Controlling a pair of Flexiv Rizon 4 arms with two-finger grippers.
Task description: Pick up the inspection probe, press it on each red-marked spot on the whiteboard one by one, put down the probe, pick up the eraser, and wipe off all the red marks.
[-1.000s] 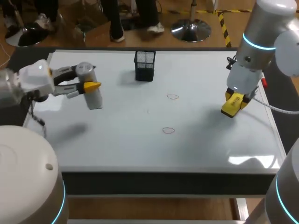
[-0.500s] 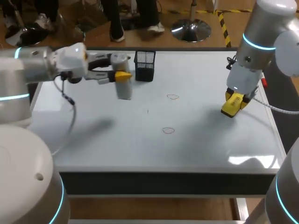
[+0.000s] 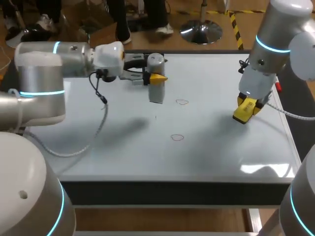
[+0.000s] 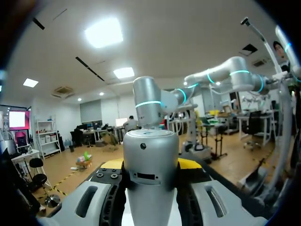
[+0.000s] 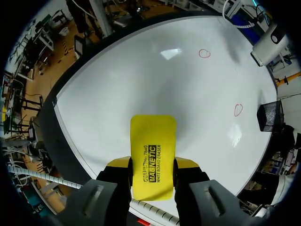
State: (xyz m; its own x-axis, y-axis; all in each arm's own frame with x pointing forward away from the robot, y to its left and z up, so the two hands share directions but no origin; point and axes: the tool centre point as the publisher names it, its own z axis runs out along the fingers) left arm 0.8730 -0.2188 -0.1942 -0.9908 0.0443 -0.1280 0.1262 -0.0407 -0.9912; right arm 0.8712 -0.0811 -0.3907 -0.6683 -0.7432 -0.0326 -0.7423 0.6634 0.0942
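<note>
Left pincer [image 3: 156, 77], seen from the head camera, is clenched on the inspection probe [image 3: 156, 92]. The probe hangs upright over the far part of the whiteboard [image 3: 113, 147] that covers the tabletop. It is beside the far red mark [image 3: 182, 102] but not yet over it, and the near red mark [image 3: 177, 137] lies well apart toward the front edge. Over the board's right side, the right pincer [image 3: 247, 105] is grasping the yellow eraser [image 3: 242, 116].

From the left wrist, the probe's grey cap sits squarely between both fingers, gripped from two sides. The red marks are out of sight here, so aiming has to rely on the overhead camera.

From the right wrist, the eraser lies flat between the yellow tips, with both marks ahead of it and a black mesh basket [image 5: 269, 116] beyond.

The step in hand appears to be carrying the probe to the first mark. To do it well, keep the probe vertical, centre its foot over the red loop, then descend straight and press lightly so it neither skids nor smears. The eraser should stay off the board until probing is done.
</note>
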